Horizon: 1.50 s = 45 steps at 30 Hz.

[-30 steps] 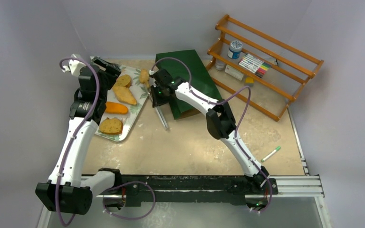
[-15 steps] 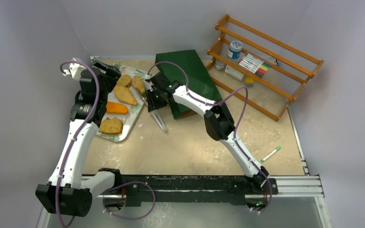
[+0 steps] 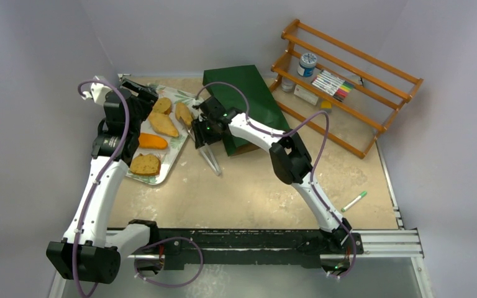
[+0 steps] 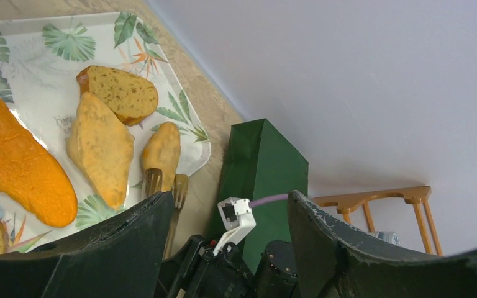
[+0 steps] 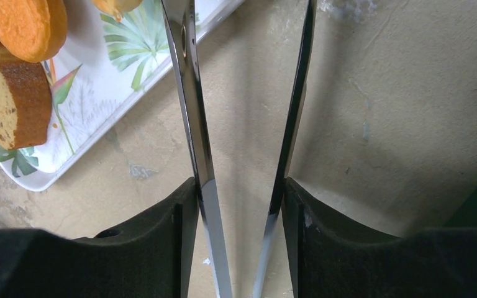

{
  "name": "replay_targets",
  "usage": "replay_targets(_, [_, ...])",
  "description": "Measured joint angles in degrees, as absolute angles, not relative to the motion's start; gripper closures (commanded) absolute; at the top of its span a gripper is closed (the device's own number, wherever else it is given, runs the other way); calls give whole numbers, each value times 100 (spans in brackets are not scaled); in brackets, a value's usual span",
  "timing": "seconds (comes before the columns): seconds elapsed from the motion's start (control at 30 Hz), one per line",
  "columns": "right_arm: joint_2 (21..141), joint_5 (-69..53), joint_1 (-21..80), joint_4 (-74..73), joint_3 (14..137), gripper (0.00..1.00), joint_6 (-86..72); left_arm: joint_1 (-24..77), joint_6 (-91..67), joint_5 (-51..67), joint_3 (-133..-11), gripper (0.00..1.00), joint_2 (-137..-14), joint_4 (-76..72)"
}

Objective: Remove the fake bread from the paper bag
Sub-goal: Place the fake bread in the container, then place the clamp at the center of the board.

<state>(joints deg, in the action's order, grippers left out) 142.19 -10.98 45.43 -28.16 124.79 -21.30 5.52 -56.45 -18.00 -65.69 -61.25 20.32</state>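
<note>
The dark green paper bag lies flat at the back centre; it also shows in the left wrist view. Several fake bread pieces lie on the floral tray, among them a small roll at the tray's right edge. My right gripper holds metal tongs, whose arms stand spread over the table beside the tray. The tong tips rest just short of the small roll, apart from it. My left gripper is open and empty above the tray's far end.
A wooden rack with markers and a jar stands at the back right. A green marker pen lies on the table at the right. The tray's near corner is left of the tongs.
The right gripper carried the small roll in the tongs from above the tray's far edge down onto the tray. The tongs have spread and the roll now lies free.
</note>
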Motion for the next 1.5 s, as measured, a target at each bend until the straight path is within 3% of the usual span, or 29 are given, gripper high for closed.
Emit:
replay_targets(0.43, [13823,-989,4617,-2563,11666,47,-2137,552,-5662,-1741,-6569,33,-6128,2038])
replay_targets(0.83, [12916,-650,5019,-2303,10315,54,-2231,552,-5701,-1732,-6580,33,-6128,2080])
replay_targets(1.2, [10582,36,5867,-2121,8138,70,-2836,552,-5699,-1651,-6632,33,-6125,2165])
replay_targets(1.5, [8549,489,6469,-2539,6403,72,-4154,552,-5714,-1409,-6335,34,-5970,1988])
